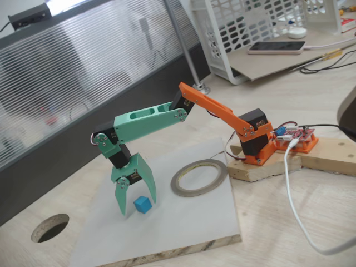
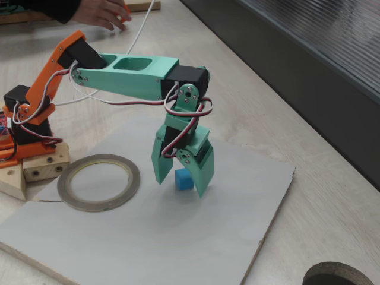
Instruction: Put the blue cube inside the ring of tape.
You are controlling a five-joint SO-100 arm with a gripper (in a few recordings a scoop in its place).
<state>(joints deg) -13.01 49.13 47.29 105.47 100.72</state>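
Observation:
The small blue cube (image 1: 142, 204) (image 2: 183, 179) rests on the grey board (image 1: 189, 222) (image 2: 148, 249). My green gripper (image 1: 137, 204) (image 2: 180, 184) points down over it, open, one finger on each side of the cube and its tips near the board. In both fixed views a small gap shows between the fingers and the cube. The ring of tape (image 1: 179, 182) (image 2: 66, 189) lies flat on the same board, a few cube-widths away toward the arm's orange base, with nothing inside its opening.
The arm's base is fixed to wooden blocks (image 1: 261, 167) (image 2: 35, 169) beside the ring. A round hole (image 1: 50, 227) (image 2: 338, 276) is cut in the table past the board's edge. A white cable (image 1: 292, 194), a basket (image 1: 250, 28) and a phone (image 1: 276, 48) lie behind. A person's hand (image 2: 104, 13) is at the top.

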